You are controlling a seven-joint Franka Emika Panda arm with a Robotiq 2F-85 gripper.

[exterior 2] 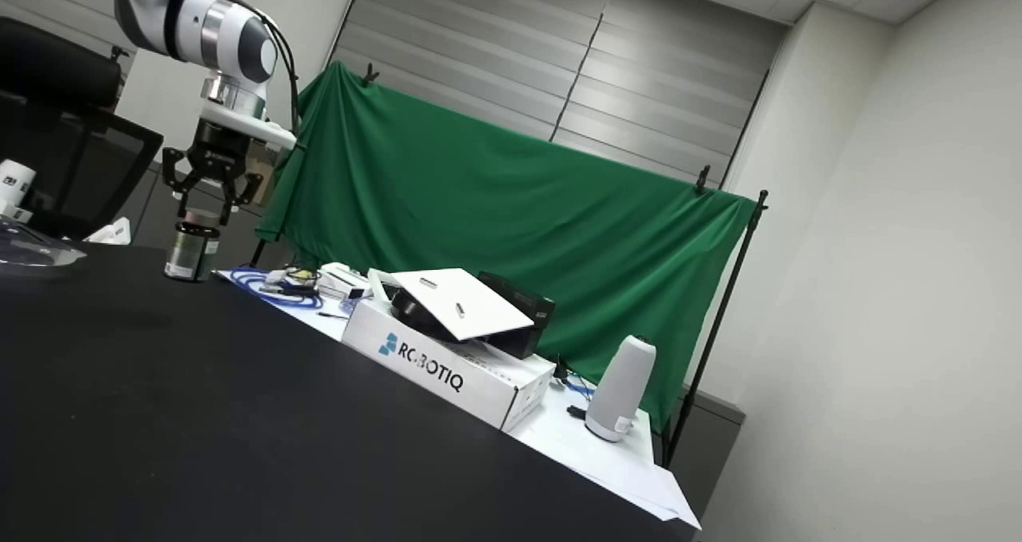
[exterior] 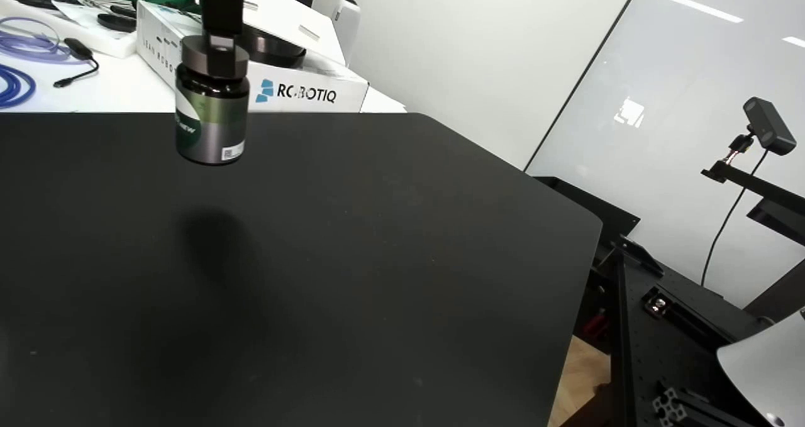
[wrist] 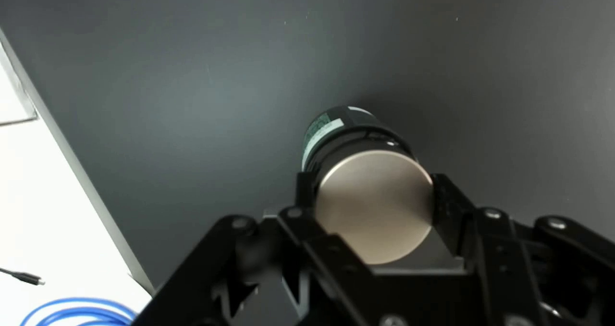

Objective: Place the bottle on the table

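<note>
Bottle (exterior: 212, 128) suspended above the bench (exterior: 409, 276), not yet set down. Its shadow (exterior: 212, 232) lies on the black top, apart from the base, which indicates that bottle and bench do not touch. In the wrist view the bottle is over the bench, inward of the edge that borders the white surface (wrist: 53, 211); in an exterior view it is well apart from the rounded corner near the white box (exterior: 308, 94). The gripper (wrist: 372, 196) pinches the bottle by its cap (wrist: 374, 225), with fingers (wrist: 449, 206) on opposite sides of the rim.

The hold from above probably serves to leave body and base free, so that the base can meet the bench first with no finger between them. The place inward of the edge likewise seems suited to supporting the whole base once lowered.

The cap points up toward the arm (exterior 2: 239, 51), the base down toward the bench. The long axis, from base through cap, is near vertical and roughly in line with the gripper. In an exterior view the bottle leans the same way as the pole (exterior 2: 711, 334), so that lean is probably the camera's; a slight true tilt cannot be ruled out. A straight descent, with release only after the base rests flat, would best prevent tipping.
</note>
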